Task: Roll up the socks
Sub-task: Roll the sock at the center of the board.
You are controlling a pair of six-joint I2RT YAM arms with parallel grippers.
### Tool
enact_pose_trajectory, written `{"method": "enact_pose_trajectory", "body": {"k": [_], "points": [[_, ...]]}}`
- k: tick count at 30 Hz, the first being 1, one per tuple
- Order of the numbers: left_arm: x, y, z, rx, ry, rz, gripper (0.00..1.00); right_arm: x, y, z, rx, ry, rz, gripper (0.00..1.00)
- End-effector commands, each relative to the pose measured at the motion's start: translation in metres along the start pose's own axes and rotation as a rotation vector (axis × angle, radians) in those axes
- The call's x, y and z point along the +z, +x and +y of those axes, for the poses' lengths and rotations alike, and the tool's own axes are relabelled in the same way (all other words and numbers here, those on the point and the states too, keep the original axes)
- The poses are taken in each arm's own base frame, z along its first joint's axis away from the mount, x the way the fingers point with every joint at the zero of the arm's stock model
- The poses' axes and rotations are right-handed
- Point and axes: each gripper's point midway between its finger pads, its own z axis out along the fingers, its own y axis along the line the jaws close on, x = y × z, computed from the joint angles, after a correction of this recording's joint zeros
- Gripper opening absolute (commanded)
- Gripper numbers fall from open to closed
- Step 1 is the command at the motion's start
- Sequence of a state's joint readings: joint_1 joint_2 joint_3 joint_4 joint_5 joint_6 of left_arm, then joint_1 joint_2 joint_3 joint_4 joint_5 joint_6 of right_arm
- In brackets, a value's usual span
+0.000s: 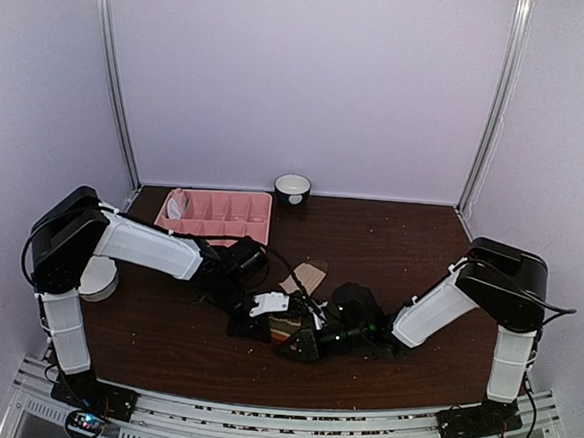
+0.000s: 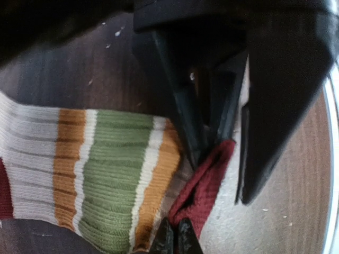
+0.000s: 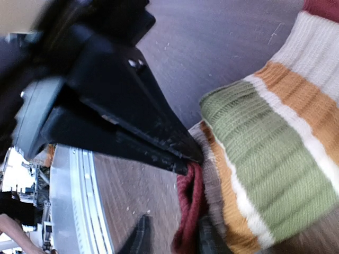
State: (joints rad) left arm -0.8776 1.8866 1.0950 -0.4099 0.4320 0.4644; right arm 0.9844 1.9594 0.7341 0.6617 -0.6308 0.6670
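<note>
A striped sock (image 2: 111,174) with white, orange, green and maroon bands lies on the dark table; it also shows in the right wrist view (image 3: 265,169). In the top view its tan end (image 1: 308,275) sticks out behind the two grippers. My left gripper (image 2: 175,238) is shut on the sock's maroon cuff (image 2: 209,174). My right gripper (image 3: 175,238) faces it with its fingers apart, and the maroon cuff (image 3: 189,206) hangs between them, touching only one. Both meet near the front centre, left gripper (image 1: 270,323) and right gripper (image 1: 303,342). I see no pink sock for certain.
A pink divided tray (image 1: 222,214) stands at the back left with a pale bundle (image 1: 178,207) in its left end. A small black-and-white bowl (image 1: 292,187) sits at the back wall. A white round object (image 1: 97,281) lies by the left arm. A metal rail (image 1: 278,419) runs along the front edge.
</note>
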Motion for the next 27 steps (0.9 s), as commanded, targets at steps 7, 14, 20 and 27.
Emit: {"method": "enact_pose_trajectory", "body": {"k": [7, 14, 20, 27], "points": [[0.020, 0.036, -0.014, -0.158, 0.174, 0.126, 0.00, -0.047, 0.040, -0.037, -0.205, 0.306, -0.025, 0.58], [0.021, 0.035, -0.019, -0.213, 0.249, 0.126, 0.00, -0.076, 0.050, -0.033, -0.391, 0.438, -0.096, 0.59], [0.023, 0.034, -0.027, -0.269, 0.345, 0.149, 0.00, -0.119, 0.022, -0.030, -0.637, 0.865, -0.265, 0.99], [0.024, 0.037, -0.032, -0.323, 0.429, 0.168, 0.00, -0.122, 0.012, -0.027, -0.670, 0.901, -0.271, 1.00]]}}
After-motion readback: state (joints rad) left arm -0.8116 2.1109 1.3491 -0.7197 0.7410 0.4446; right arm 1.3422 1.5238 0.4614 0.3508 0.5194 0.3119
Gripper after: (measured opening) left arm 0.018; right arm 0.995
